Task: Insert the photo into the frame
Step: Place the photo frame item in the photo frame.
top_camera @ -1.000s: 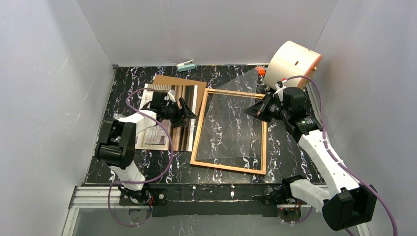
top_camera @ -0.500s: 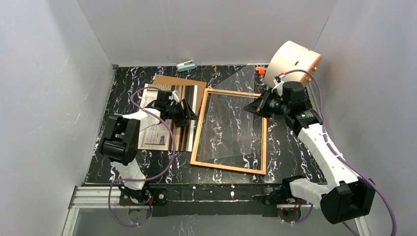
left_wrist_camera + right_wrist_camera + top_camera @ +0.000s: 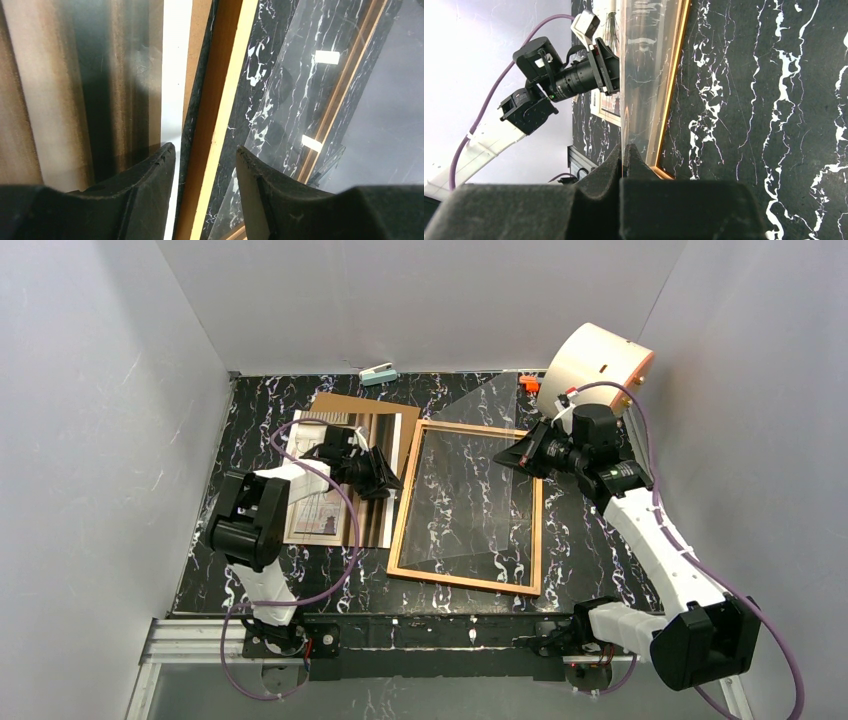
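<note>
Only right wrist view shows right gripper (image 3: 624, 151) pinching clear sheet (image 3: 640, 75)

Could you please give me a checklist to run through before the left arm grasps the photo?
1. The right tool shut on the clear sheet: ok.
2. The frame free of the clear sheet: not ok, its near part lies over the opening.
3. The photo flat beside the frame: ok.
4. The left tool gripping the photo: not ok, jaws open at its edge.
5. The photo separable from the backing board: cannot tell.
</note>
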Tool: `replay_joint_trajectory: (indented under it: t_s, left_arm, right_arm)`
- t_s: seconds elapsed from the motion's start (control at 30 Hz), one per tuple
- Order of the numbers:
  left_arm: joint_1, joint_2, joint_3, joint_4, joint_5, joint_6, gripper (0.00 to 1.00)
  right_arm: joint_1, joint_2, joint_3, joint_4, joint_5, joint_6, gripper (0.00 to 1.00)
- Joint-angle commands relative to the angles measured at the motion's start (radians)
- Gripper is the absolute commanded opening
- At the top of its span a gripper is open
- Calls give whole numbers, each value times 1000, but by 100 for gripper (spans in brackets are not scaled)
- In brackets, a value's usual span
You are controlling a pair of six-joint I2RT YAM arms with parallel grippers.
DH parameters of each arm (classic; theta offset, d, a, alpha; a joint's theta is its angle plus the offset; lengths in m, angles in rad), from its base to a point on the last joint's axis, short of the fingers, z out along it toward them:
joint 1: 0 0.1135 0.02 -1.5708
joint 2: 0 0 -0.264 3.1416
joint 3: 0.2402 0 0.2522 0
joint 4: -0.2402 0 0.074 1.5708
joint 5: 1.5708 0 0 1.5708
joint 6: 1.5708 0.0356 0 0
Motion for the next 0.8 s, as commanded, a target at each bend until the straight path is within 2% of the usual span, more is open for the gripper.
replay_joint_trajectory:
  t_s: [0.0,0.33,0.77]
  left_arm:
    - [-15,3,24,-23,-10,16,45]
    - [-29,14,25,-23,-21,12,44]
    - [-38,20,24,-23,-27,9,37]
  right_arm:
    - [-3,13,8,82,-29,9,1]
    - [-2,36,-20,123,-44,16,1]
    - [-3,56,-48,160,-39,46,1]
